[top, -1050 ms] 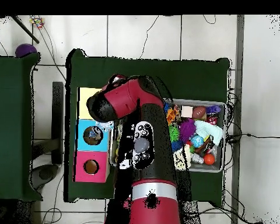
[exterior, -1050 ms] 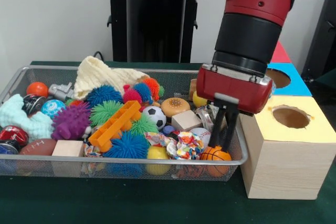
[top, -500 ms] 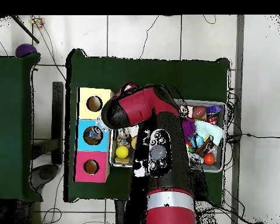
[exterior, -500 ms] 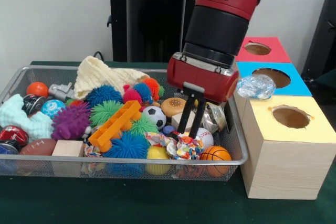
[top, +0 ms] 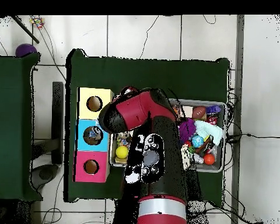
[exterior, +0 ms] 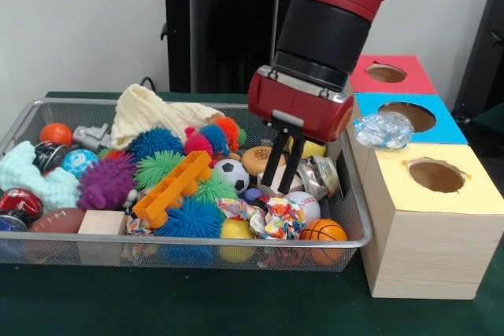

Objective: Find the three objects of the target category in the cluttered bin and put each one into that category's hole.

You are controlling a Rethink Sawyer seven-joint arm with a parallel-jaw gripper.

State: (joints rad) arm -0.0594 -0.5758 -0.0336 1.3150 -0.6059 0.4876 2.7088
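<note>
My gripper (exterior: 278, 188) hangs open over the right part of the wire bin (exterior: 358, 210), with nothing between its fingers. Its tips are just above a wooden block (exterior: 277, 181) and a crumpled piece of multicoloured paper, beside a soccer ball (exterior: 232, 173) and a toy donut (exterior: 260, 160). A crumpled silvery ball (exterior: 383, 129) rests on the blue box (exterior: 429, 127), at its edge next to the hole (exterior: 418, 116). The yellow-topped box (exterior: 441, 194) and the red box (exterior: 390, 75) each have an open hole. In the overhead view the arm (top: 145, 116) hides the gripper.
The bin is packed with spiky balls, an orange ladder-like block (exterior: 172, 186), a mini basketball (exterior: 323, 231), a baseball (exterior: 305, 205), a cream cloth (exterior: 150, 112) and a purple spiky toy (exterior: 106, 181). The three boxes (top: 93, 135) stand in a row against the bin's end.
The gripper moved from the bin's right end by the yellow box toward the bin's middle. The silvery ball on the blue box came into sight.
</note>
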